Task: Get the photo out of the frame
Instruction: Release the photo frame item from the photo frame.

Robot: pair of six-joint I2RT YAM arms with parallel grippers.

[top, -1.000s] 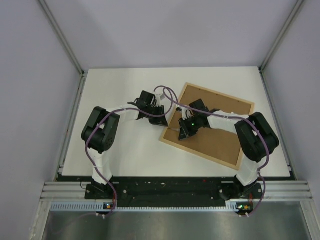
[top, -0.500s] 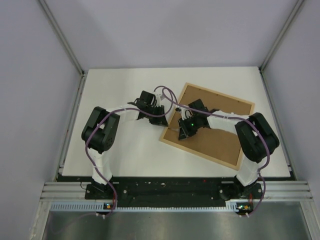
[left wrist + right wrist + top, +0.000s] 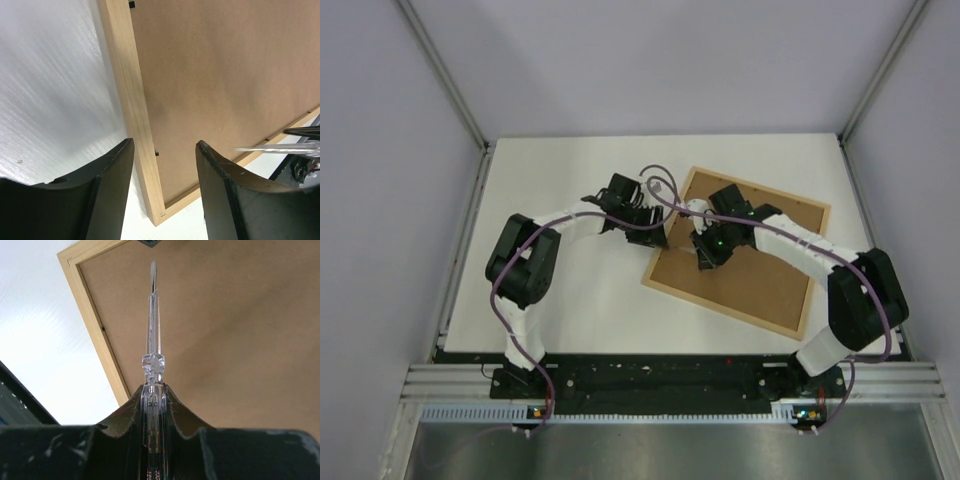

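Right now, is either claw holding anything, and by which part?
The right gripper pinches a slim clear plastic flat-tipped tool by its thicker rear end. The left gripper stands open, holding nothing.

From my console: the frame (image 3: 760,278) shows plain brown fibreboard bordered in pale blond wood, against the white table (image 3: 560,180). My arms (image 3: 575,225) are white and black, their cables (image 3: 503,310) purple. The tool (image 3: 152,335) is clear plastic; the left gripper (image 3: 164,145), matte black.
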